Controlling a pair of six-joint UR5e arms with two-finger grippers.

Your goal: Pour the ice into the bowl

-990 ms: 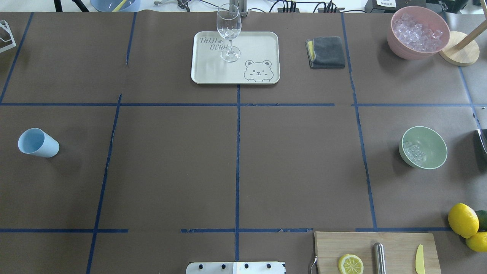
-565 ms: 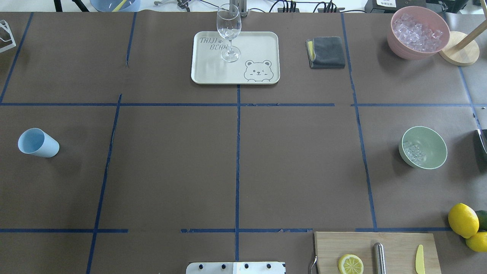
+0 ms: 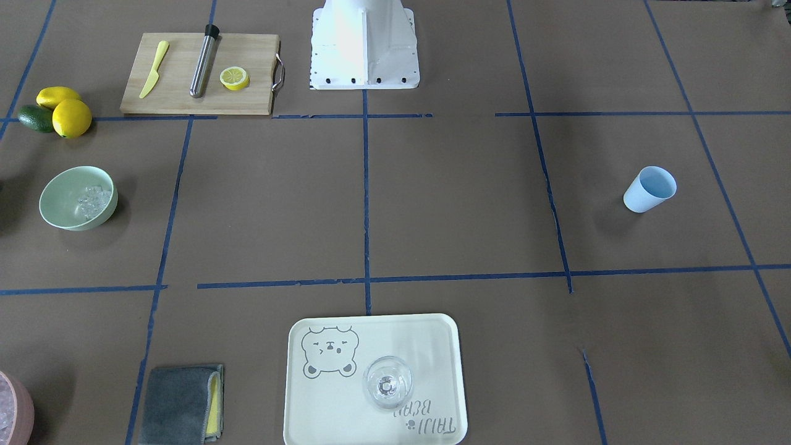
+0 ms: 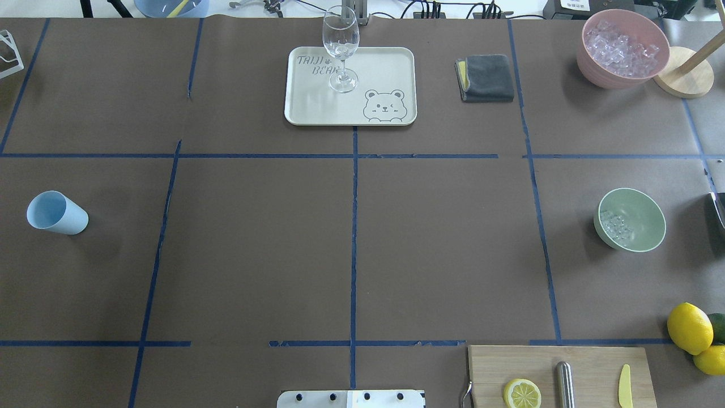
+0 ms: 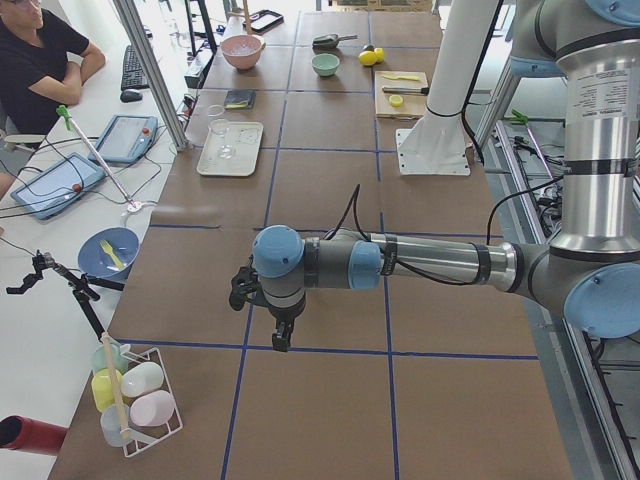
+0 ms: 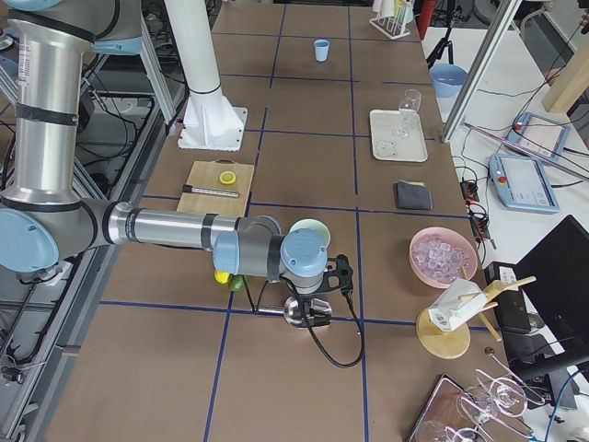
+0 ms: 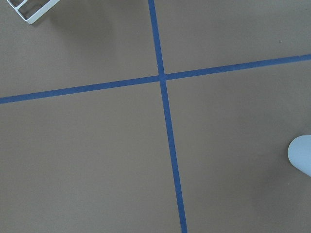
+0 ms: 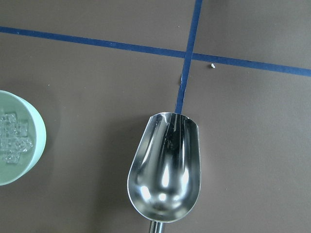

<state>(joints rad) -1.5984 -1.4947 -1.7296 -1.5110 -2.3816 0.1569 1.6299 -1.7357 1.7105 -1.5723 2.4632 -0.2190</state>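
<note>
The mint-green bowl (image 4: 645,224) stands at the table's right side. It shows in the front view (image 3: 62,201) and at the left edge of the right wrist view (image 8: 29,160). A small heap of clear ice (image 4: 616,225) lies inside it, also seen in the right wrist view (image 8: 13,138). An empty metal scoop (image 8: 164,174) lies under the right wrist camera, beside the bowl and apart from it. My right gripper (image 6: 317,313) shows only in the exterior right view, by the scoop (image 6: 294,313). My left gripper (image 5: 282,342) shows only in the exterior left view. I cannot tell whether either is open or shut.
A pink container of ice (image 4: 623,48) stands at the back right. A light blue cup (image 4: 56,212) stands at the left. A tray with a wine glass (image 4: 341,48), a grey cloth (image 4: 486,77), lemons (image 4: 690,327) and a cutting board (image 4: 561,374) are also there.
</note>
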